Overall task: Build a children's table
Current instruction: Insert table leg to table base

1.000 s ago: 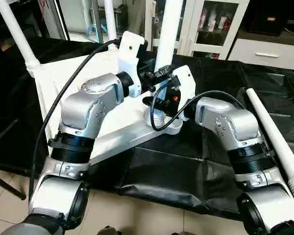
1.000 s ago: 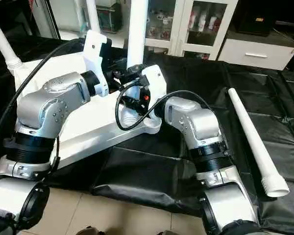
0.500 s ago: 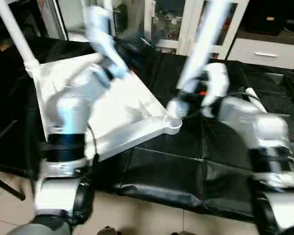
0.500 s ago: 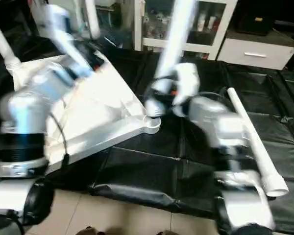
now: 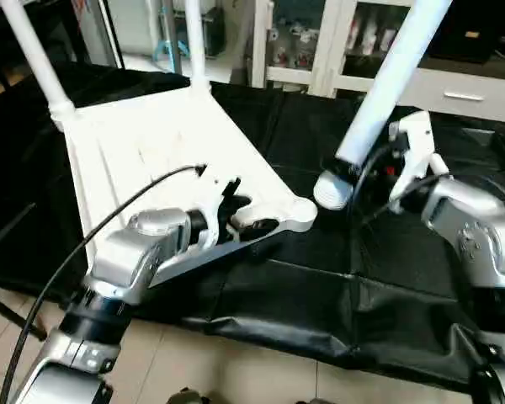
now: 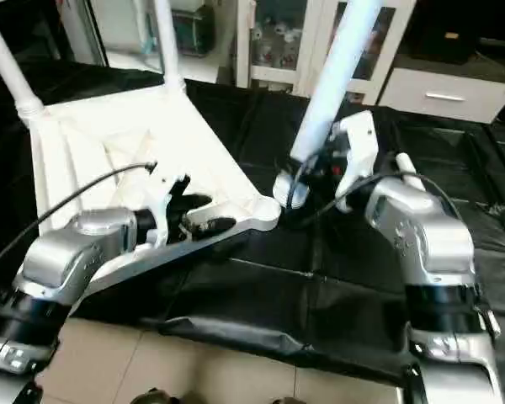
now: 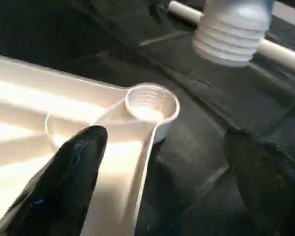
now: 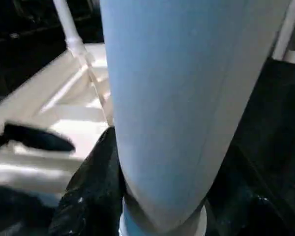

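The children's table top lies upside down, ribs up, with two white legs standing in its far corner sockets. Its near corner socket is bare. My right gripper is shut on a third leg, which tilts to the right. That leg's threaded end hangs just right of the socket and above the cloth. My left gripper is open, low over the top's near edge beside the socket, with nothing between its fingers.
A black-covered work table carries everything; its front edge drops to tiled floor. Another white leg lies on the cloth behind my right arm. White cabinets stand at the back.
The leg has moved from over the table top and swung right, tilted, in my right gripper. My left gripper left the leg, opened and dropped to the top's near edge.
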Robot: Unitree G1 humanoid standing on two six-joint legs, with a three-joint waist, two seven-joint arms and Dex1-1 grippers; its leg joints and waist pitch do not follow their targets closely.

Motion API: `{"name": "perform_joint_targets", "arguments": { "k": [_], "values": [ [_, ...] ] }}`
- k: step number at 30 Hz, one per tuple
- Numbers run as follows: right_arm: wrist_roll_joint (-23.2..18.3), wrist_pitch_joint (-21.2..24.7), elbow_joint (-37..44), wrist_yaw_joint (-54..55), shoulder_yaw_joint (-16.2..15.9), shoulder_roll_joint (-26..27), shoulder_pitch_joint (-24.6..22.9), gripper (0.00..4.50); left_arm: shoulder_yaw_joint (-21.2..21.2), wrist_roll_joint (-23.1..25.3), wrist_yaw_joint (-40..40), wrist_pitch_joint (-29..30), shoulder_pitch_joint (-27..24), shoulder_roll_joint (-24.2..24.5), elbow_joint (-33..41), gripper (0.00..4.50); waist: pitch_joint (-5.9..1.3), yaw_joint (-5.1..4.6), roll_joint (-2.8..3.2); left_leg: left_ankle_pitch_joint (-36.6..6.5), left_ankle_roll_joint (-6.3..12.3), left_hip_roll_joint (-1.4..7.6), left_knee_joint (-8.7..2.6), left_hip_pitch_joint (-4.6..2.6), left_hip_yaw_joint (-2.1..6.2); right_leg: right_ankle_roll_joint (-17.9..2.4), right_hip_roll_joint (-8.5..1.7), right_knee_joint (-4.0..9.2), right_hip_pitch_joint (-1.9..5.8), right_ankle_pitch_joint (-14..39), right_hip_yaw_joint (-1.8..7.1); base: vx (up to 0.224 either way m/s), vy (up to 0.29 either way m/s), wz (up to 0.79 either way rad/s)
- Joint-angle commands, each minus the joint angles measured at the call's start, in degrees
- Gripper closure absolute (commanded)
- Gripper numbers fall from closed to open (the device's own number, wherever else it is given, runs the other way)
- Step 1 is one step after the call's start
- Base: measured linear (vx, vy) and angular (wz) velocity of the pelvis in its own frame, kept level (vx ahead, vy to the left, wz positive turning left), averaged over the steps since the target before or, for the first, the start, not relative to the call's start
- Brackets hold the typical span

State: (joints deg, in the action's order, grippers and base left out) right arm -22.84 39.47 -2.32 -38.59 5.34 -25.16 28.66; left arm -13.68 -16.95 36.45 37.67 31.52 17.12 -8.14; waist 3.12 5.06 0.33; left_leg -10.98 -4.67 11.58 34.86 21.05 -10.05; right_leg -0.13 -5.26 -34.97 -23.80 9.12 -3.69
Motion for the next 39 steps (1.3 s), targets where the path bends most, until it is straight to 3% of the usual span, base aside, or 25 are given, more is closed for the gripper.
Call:
{"name": "perform_joint_targets", "arguments": {
  "k": [1, 4, 8, 13, 18, 27, 28, 39],
  "values": [
    [0.04, 0.67, 2.88, 0.35, -0.37, -0.38, -0.41, 2.64, -2.2, 4.04, -0.92, -1.74, 1.05, -1.01, -4.51, 0.0, -4.07, -0.38, 0.12, -11.65, -0.65, 0.49, -4.28, -0.45, -0.01, -8.97, -1.93, 4.38, 3.43, 14.98, 1.97, 0.0, 0.0, 0.0],
    [0.41, 1.05, 4.18, 0.81, -0.84, -0.44, -1.36, 2.64, -3.04, 5.08, -1.88, -2.27, 2.64, -1.7, -8.84, 0.0, -4.26, -0.62, 0.12, -9.67, -0.45, 0.39, -4.21, -0.13, 0.14, -8.24, -1.95, 4.29, 3.59, 13.7, 1.98, 0.0, 0.0, 0.0],
    [0.29, 1.59, 5.67, 1.12, -1.23, -0.71, -2.35, 2.64, -4.14, 4.98, -1.76, -2.46, 3.42, -1.9, -10.6, 0.0, -4.38, -1.05, 0.25, -8.8, 0.21, 0.49, -4.08, -0.15, 0.15, -10.56, -1.8, 3.92, 3.57, 10.42, 1.91, 0.0, 0.0, 0.0],
    [0.3, 2.0, 6.98, 1.88, -1.37, -0.76, -3.23, 2.64, -5.56, 9.76, -2.32, -6.22, 4.07, -2.72, -14.99, 0.0, -4.36, -1.3, 0.46, -8.76, 1.02, 0.53, -4.03, -0.18, 0.11, -11.06, -1.82, 4.05, 3.6, 9.98, 1.92, 0.0, 0.0, 0.0],
    [0.08, 2.22, 7.35, 2.01, -1.7, -0.78, -3.34, 2.64, -5.37, 8.97, -0.88, -6.71, 4.87, -3.3, -17.3, 0.47, -4.24, -1.3, 0.5, -10.35, 0.55, 0.64, -4.16, -0.35, 0.14, -11.17, -1.96, 4.23, 3.48, 12.25, 1.92, 0.0, 0.0, 0.0],
    [0.09, 2.34, 7.42, 1.86, -1.99, -1.25, -3.18, 2.64, -5.7, 9.6, 2.88, -5.38, 6.67, -4.45, -20.65, 1.07, -4.29, -1.36, 0.49, -9.64, 0.8, 0.63, -4.12, -0.25, 0.14, -12.0, -1.99, 4.06, 3.6, 10.28, 1.95, 0.0, 0.0, 0.0],
    [0.08, 2.34, 7.48, 1.83, -2.04, -1.26, -3.22, 2.64, -5.86, 9.67, 3.12, -5.02, 6.81, -4.45, -20.84, 1.14, -4.3, -1.28, 0.68, -9.82, 0.84, 0.58, -4.06, -0.32, 0.11, -12.09, -1.99, 4.08, 3.56, 10.4, 1.95, 0.0, 0.0, 0.0],
    [-0.03, 2.13, 8.01, 1.84, -2.03, -1.4, -3.88, 2.64, -6.62, 11.81, 5.41, -1.54, 7.46, -1.52, -20.23, 2.21, -4.18, -1.59, 0.82, -11.02, 0.68, 0.57, -4.26, -0.28, 0.21, -11.53, -1.99, 4.36, 3.6, 12.7, 1.87, 0.0, 0.0, 0.0]
  ]
}}
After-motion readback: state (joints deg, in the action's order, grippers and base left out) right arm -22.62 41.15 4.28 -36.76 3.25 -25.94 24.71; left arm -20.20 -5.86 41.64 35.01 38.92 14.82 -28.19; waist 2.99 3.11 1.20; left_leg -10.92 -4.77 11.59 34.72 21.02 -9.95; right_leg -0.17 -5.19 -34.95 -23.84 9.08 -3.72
